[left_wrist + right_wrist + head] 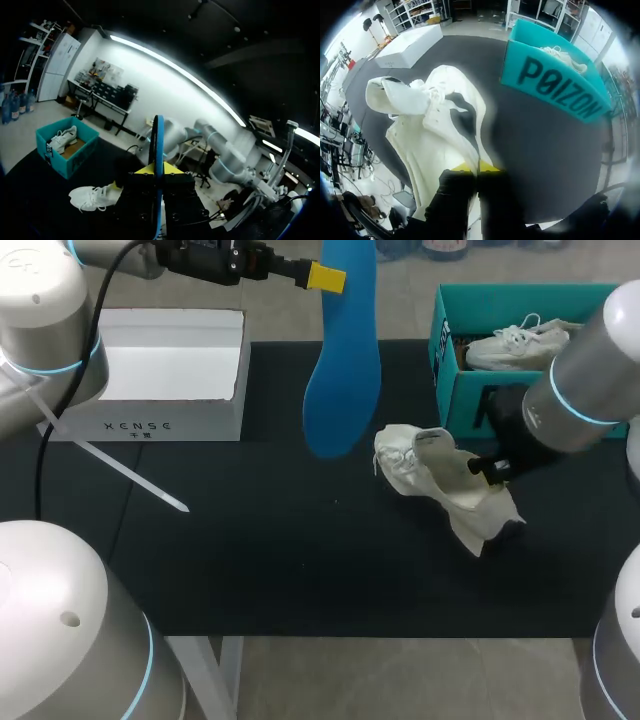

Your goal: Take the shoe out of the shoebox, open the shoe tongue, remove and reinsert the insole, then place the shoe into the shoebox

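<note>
My left gripper (325,278) is high over the table's back middle, shut on the top end of a blue insole (341,370) that hangs down. In the left wrist view the insole (158,145) stands edge-on between the yellow tips. A white shoe (440,485) hangs tilted above the black mat, toe toward the left. My right gripper (492,468) is shut on its heel-side collar. In the right wrist view the shoe (435,125) stretches ahead of the fingers, its tongue folded forward. The teal shoebox (455,390) stands at the back right.
A second white shoe (515,345) lies inside the teal shoebox (555,85). A white box (170,375) sits at the back left, with a thin white rod (120,470) jutting out above it and the mat. The black mat (300,570) covers the table.
</note>
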Controlling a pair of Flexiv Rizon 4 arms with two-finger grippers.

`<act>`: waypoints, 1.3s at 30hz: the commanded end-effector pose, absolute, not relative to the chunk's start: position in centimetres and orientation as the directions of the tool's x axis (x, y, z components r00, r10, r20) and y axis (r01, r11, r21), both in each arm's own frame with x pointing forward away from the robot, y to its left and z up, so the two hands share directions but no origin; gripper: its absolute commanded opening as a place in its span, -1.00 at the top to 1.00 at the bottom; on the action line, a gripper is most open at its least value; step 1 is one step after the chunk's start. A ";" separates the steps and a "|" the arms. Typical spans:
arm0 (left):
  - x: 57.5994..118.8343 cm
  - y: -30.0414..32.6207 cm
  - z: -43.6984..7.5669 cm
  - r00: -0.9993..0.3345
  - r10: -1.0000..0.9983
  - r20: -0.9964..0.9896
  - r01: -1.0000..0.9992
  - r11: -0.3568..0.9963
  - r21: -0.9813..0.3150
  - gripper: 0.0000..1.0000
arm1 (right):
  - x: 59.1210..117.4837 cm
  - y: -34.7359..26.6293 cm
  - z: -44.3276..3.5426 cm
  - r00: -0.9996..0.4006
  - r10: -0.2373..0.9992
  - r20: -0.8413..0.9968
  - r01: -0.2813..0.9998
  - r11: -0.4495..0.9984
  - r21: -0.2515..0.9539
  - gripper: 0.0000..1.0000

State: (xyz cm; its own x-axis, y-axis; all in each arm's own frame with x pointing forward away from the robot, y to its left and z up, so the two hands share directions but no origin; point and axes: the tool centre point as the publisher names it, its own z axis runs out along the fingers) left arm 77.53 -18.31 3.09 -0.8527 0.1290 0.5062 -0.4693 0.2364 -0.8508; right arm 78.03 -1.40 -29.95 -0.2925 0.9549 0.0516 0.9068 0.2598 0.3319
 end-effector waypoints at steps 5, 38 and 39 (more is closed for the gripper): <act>77.4 -18.3 3.0 -0.853 0.128 0.505 -0.469 0.235 -0.851 1.00 | 76.3 -0.7 -28.8 -0.121 0.989 0.091 0.923 0.078 0.376 1.00; 77.4 -18.3 3.0 -0.853 0.128 0.505 -0.469 0.235 -0.851 1.00 | 77.3 2.1 -35.5 0.087 0.970 0.229 0.929 -0.162 0.332 1.00; 77.4 -18.3 3.0 -0.853 0.128 0.505 -0.469 0.235 -0.851 1.00 | 77.2 2.3 -35.6 0.086 0.968 0.234 0.930 -0.162 0.329 1.00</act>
